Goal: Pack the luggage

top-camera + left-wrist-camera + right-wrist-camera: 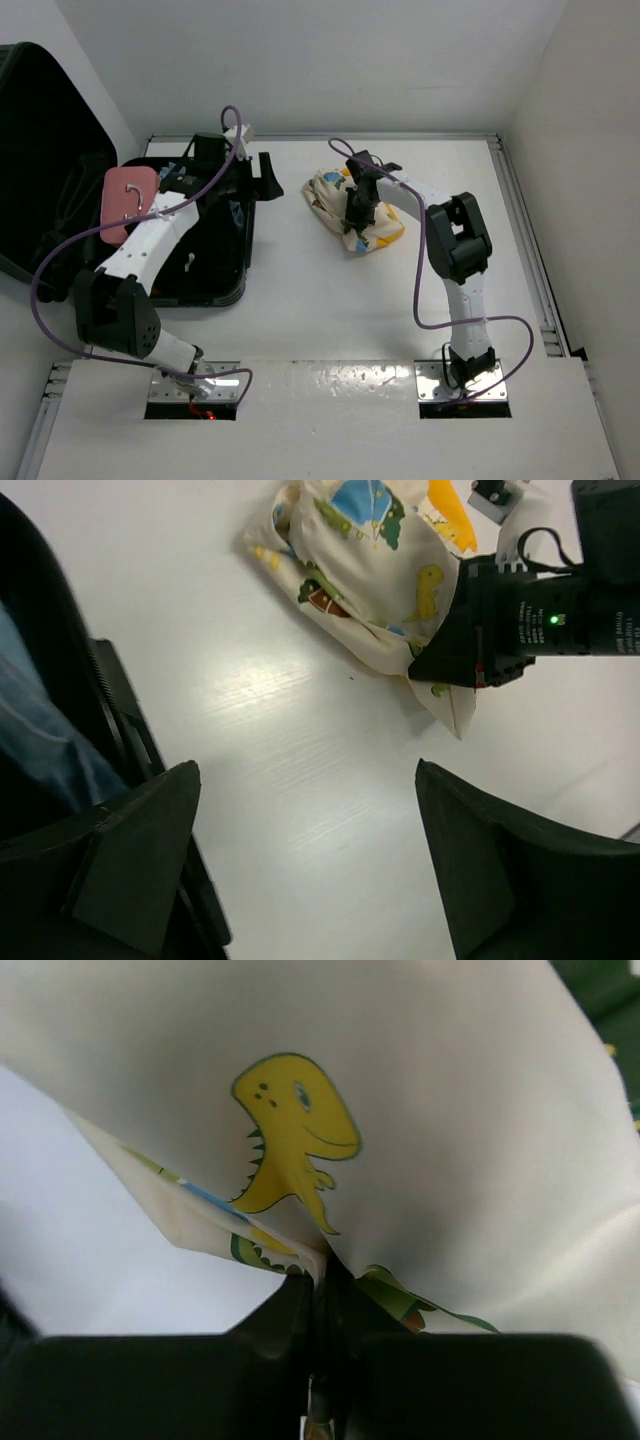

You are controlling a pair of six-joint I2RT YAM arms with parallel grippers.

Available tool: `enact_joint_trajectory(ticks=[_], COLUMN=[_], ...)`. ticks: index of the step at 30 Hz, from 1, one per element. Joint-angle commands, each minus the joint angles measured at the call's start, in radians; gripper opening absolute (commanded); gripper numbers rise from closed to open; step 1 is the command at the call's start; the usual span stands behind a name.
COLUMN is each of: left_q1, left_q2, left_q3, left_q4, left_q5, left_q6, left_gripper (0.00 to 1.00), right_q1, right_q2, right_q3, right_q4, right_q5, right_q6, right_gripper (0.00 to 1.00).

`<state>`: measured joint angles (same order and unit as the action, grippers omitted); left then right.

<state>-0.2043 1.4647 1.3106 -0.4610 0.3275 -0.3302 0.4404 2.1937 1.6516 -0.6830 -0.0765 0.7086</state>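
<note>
The luggage (60, 190), a large black suitcase, lies open at the left with its lid up against the wall. A pink vanity case (128, 200) lies inside it, with blue denim (40, 740) also inside. A cream cloth printed with dinosaurs (335, 195) lies bunched on the table right of the luggage. My right gripper (357, 215) is shut on a fold of this cloth (300, 1150). My left gripper (262, 178) is open and empty over the table between the luggage rim and the cloth, which also shows in the left wrist view (360, 560).
The white table (330, 300) has a raised rail along its right edge (525, 240). White walls stand close at the back and right. The right arm's wrist (540, 610) is near the left gripper's far side.
</note>
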Motion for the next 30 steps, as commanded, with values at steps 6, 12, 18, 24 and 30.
enact_joint_trajectory(ticks=[6, 12, 18, 24, 30], left_q1=[-0.09, -0.182, -0.253, -0.276, -0.285], left_q2=[0.133, 0.255, 0.393, 0.546, 0.635], left_q3=[0.013, 0.116, 0.167, 0.245, 0.286], left_q4=[0.076, 0.045, 0.024, 0.01, 0.019], left_q5=[-0.005, -0.117, -0.192, -0.159, -0.134], left_q6=[-0.225, -0.326, -0.405, -0.47, -0.506], left_gripper=[0.98, 0.99, 0.99, 0.99, 0.99], right_q1=[0.043, 0.015, -0.167, -0.259, -0.266], right_q2=[-0.175, -0.348, -0.48, -0.384, -0.299], right_q3=[-0.061, -0.094, -0.254, -0.225, -0.216], right_q4=[0.025, 0.043, 0.229, 0.203, 0.241], right_q5=[-0.173, -0.215, -0.074, -0.118, -0.166], right_q6=[0.081, 0.034, -0.026, -0.165, -0.232], right_gripper=[0.53, 0.7, 0.53, 0.52, 0.53])
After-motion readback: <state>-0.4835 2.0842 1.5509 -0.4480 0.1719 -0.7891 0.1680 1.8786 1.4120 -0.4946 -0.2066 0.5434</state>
